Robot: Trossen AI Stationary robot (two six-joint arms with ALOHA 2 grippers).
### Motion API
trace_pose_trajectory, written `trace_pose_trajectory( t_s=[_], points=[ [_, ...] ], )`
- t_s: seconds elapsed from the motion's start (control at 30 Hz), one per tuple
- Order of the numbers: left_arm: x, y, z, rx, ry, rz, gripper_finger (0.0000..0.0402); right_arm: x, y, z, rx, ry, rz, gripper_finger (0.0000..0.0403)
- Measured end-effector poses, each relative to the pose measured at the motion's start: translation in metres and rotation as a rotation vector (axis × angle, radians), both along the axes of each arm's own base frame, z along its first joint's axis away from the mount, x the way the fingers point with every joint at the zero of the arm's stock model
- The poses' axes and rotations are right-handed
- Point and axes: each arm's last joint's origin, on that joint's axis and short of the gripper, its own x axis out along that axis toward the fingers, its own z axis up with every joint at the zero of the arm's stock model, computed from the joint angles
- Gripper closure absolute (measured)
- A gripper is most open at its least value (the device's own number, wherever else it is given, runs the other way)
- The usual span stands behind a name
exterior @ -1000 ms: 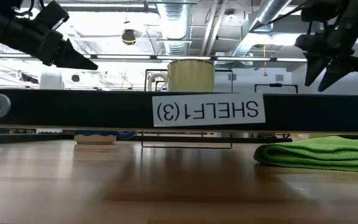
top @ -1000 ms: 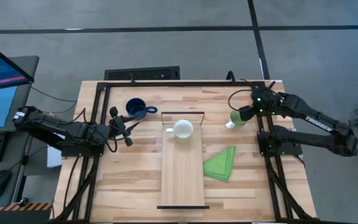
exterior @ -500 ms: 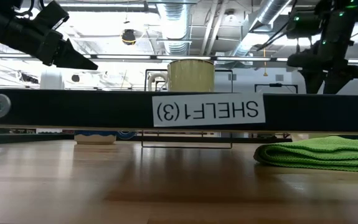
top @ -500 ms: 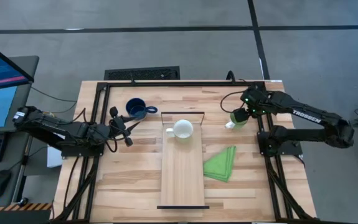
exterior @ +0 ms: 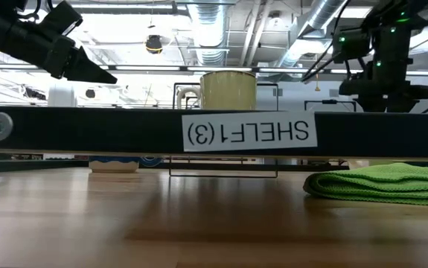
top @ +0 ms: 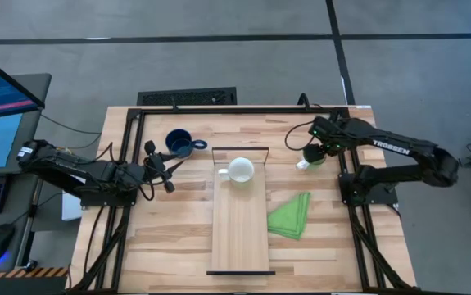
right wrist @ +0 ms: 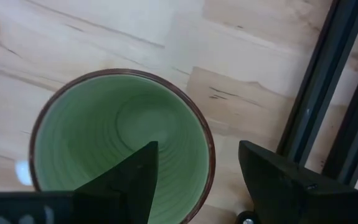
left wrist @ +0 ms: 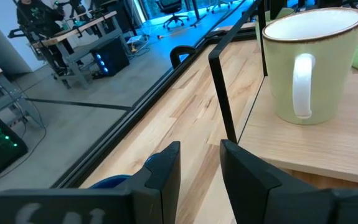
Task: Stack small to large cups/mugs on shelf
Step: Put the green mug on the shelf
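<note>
- "SHELF1 (3)", mirrored, on a white label (exterior: 248, 132) on the shelf's black front bar (exterior: 87, 131).
- "TROSSEN" on the right arm (top: 391, 146).

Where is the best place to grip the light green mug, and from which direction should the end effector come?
Probably the rim wall, from straight above. The light green mug stands upright on the tabletop with its mouth open, and the right end effector hangs over it, fingers open astride the rim: one inside, one outside.
</note>
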Motion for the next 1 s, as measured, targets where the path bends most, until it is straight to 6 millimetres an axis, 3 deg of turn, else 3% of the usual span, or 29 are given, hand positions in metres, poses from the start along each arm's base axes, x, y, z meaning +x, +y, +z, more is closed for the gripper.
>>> trace_pose_trajectory(
  t_s=[0.77,1.0],
  points=[
    [0.0,0.0,0.0,0.0,0.0,0.0,0.0297,0.0066,-0.004,-0.007,0.014,0.028,0.009,0.0158],
    [0.0,0.0,0.0,0.0,0.0,-0.001,0.0297,0.0075,-0.0045,-0.0069,0.009,0.019,0.009,0.0197]
  ],
)
